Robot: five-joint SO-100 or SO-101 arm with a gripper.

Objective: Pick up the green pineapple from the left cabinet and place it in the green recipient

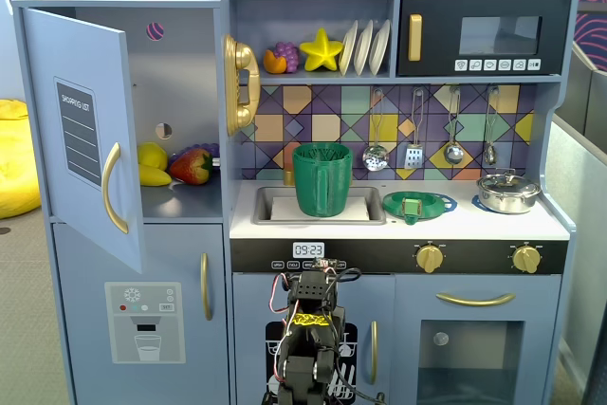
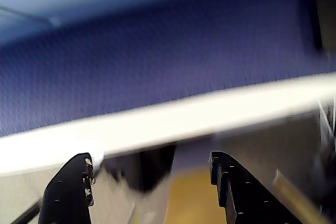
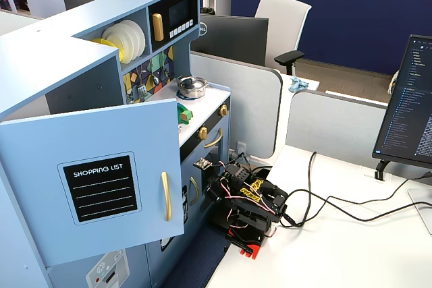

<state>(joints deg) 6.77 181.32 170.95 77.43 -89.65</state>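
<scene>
While arm point(image 1: 305, 329) sits folded low at kitchen front, I see left cabinet point(image 1: 175, 92) open toward 10 o'clock from it, green recipient point(image 1: 321, 179) at 12; green pineapple not visible. Wrist view: gripper point(image 2: 149, 174) jaws spread, empty. Side fixed view: door point(image 3: 94, 180) blocks shelf.

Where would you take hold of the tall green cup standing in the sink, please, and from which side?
Probably by its rim, from above. The green cup stands upright, mouth open, so one of the jaws can slip inside its side wall, one outside. Its handle, at the front in a fixed view, looks too tight.
</scene>
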